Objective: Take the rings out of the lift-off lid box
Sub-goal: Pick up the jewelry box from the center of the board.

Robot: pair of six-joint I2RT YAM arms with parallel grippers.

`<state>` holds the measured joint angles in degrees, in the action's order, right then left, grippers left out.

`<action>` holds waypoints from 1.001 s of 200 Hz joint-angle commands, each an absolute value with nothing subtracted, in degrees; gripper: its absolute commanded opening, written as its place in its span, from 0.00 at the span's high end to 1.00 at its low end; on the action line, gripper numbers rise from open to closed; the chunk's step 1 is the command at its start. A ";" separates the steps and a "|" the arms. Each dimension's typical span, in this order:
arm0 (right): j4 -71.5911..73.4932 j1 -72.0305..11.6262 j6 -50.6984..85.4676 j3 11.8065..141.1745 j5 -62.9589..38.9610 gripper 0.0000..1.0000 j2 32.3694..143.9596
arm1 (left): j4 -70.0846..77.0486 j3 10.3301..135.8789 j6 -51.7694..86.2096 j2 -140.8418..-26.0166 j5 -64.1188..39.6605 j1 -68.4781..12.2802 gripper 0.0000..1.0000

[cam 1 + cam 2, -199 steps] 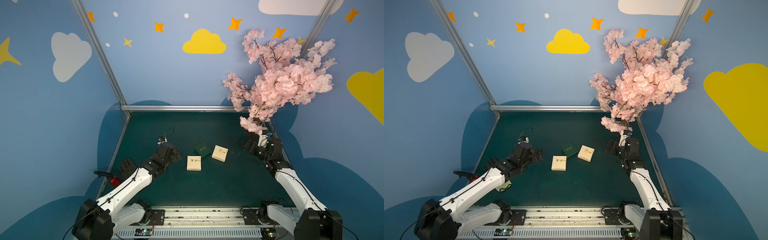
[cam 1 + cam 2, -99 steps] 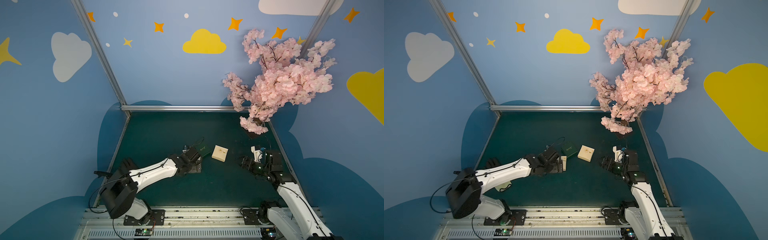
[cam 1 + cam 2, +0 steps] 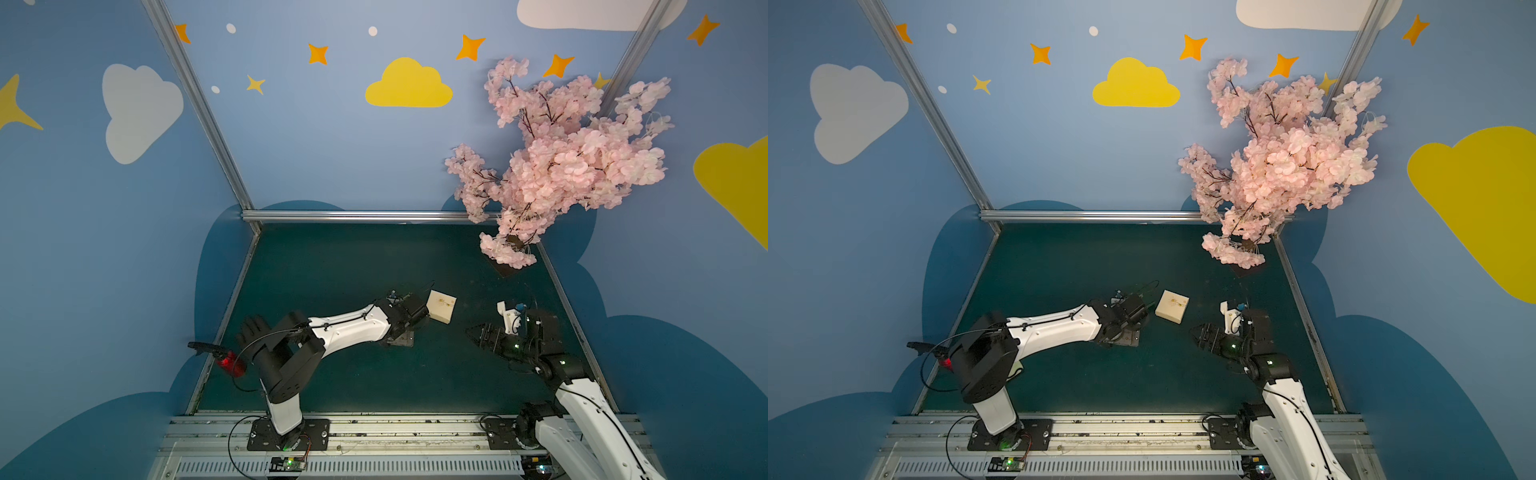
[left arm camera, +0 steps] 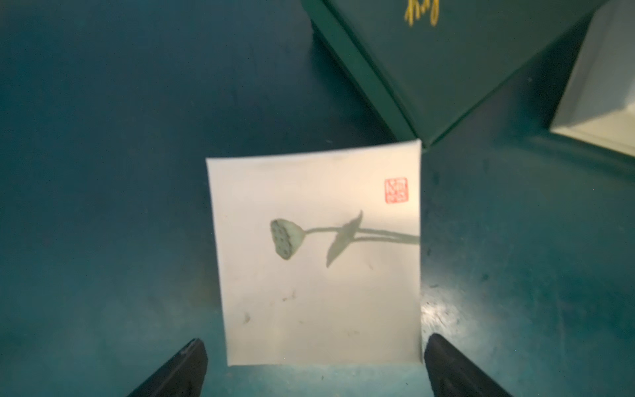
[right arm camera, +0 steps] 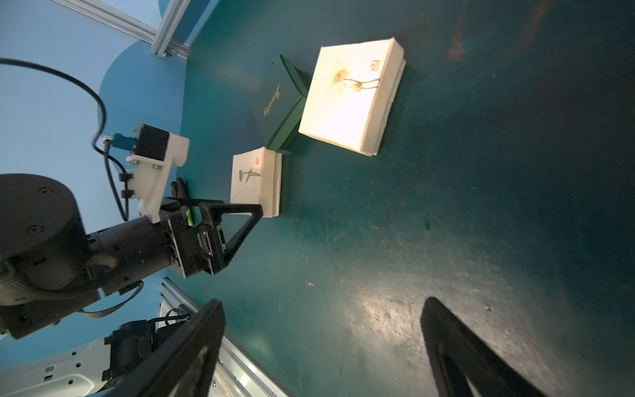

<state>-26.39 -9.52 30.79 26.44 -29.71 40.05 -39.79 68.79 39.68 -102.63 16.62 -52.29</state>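
Three shut boxes lie mid-mat, and the rings are hidden. A small cream box (image 4: 316,261) with a lotus-pod drawing sits lid on, just ahead of my left gripper (image 4: 314,343). That gripper is open, its black fingertips (image 4: 192,354) standing wider than the box's near edge and touching nothing. In both top views the left arm covers most of this box (image 3: 405,338). A green box (image 4: 446,68) with gold script touches its far corner. Another cream box (image 3: 441,306) with a flower drawing lies beyond. My right gripper (image 5: 323,302) hangs open and empty over bare mat, right of the boxes.
A pink blossom tree (image 3: 561,166) stands at the back right corner and overhangs the mat. A black glove and a red object (image 3: 226,361) lie at the mat's left edge. An aluminium rail (image 3: 374,428) runs along the front.
The left arm has swung from the left side of the mat over to the lotus-pod box. The right arm has drawn back from the tree and turned toward the middle. Both grippers stayed open.
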 commanded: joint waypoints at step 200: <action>-26.08 -12.01 32.43 22.54 -26.68 0.09 40.92 | -35.91 70.58 33.71 -105.35 12.22 -44.38 0.14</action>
<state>-26.83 -11.49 32.16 23.14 -27.18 40.64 -36.60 71.02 34.50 -106.50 13.34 -44.73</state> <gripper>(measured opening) 0.905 0.876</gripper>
